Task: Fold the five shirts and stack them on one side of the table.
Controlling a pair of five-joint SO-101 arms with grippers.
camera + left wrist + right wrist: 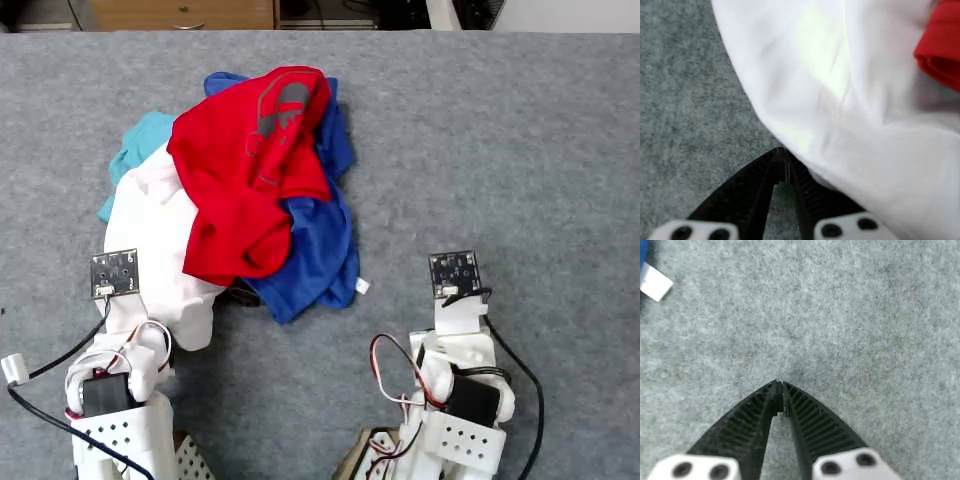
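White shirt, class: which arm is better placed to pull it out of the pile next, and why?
Left, probably. The left end effector, shut, is right at the edge of the white shirt. The right end effector, also shut, is over the grey table, apart from the pile.

Teal shirt (143, 140) mostly buried under white shirt (150, 222); blue shirt (325, 250) half covered by red shirt (245, 180); dark item (240, 293) unidentifiable.

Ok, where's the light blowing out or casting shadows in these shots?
Left wrist view: a bright patch washes out the white shirt, flattening its folds there. High view: even light, with only soft shading in the folds of the red shirt. Right wrist view: flat, even light on the table, no glare.
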